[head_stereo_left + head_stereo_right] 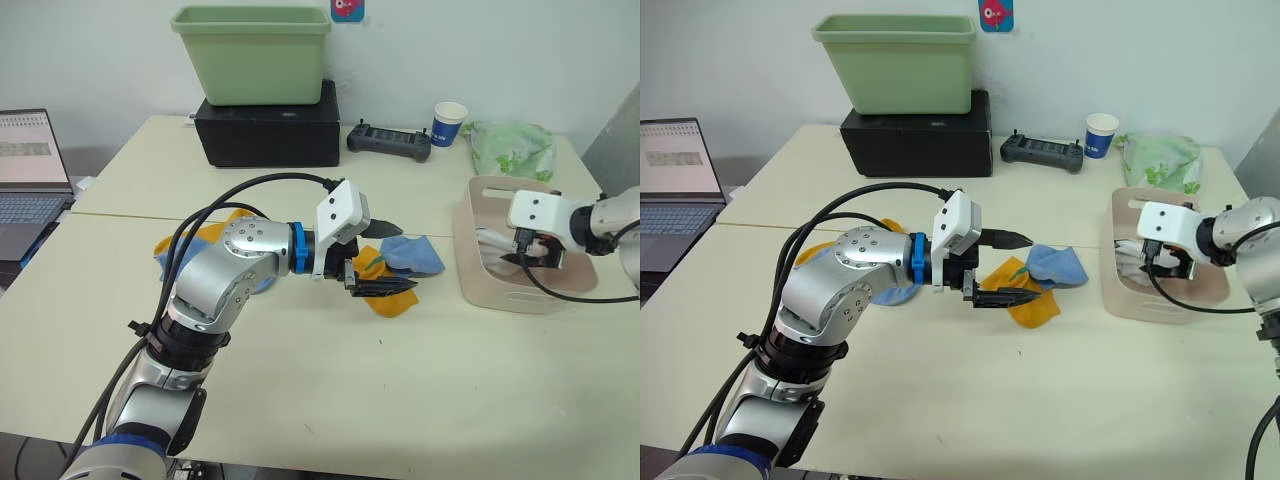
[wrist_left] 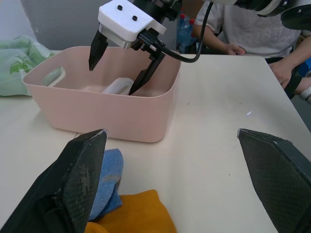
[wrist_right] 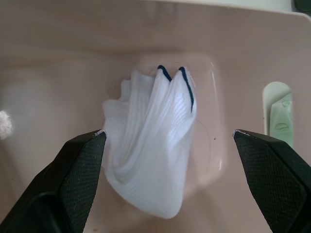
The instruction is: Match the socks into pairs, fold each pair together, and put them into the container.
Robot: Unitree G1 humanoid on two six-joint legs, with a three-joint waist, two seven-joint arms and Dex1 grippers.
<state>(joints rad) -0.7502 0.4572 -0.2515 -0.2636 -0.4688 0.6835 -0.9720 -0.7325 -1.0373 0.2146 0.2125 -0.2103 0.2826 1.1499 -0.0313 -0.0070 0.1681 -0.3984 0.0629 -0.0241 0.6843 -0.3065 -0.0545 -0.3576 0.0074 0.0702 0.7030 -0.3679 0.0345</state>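
White pair (image 3: 150, 145) folded, lying in pink container (image 1: 500, 290); right gripper (image 3: 170, 179) spread wide above it, empty. Left gripper (image 1: 1005, 268) wide open over yellow sock (image 1: 1025, 300) and blue sock (image 1: 1060, 265). Two pairs remain on table

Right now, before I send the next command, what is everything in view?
White knit socks: folded pair, inside the pale pink plastic tub.
Mustard-yellow sock: one at table centre; another behind left arm.
Light blue sock: one beside yellow; another behind left arm.
Green tub: on black box.
Black controller, paper cup, green bag: far edge.
Laptop: left.
Person: seated to the right.
Left gripper: open over socks.
Right gripper: open in tub.
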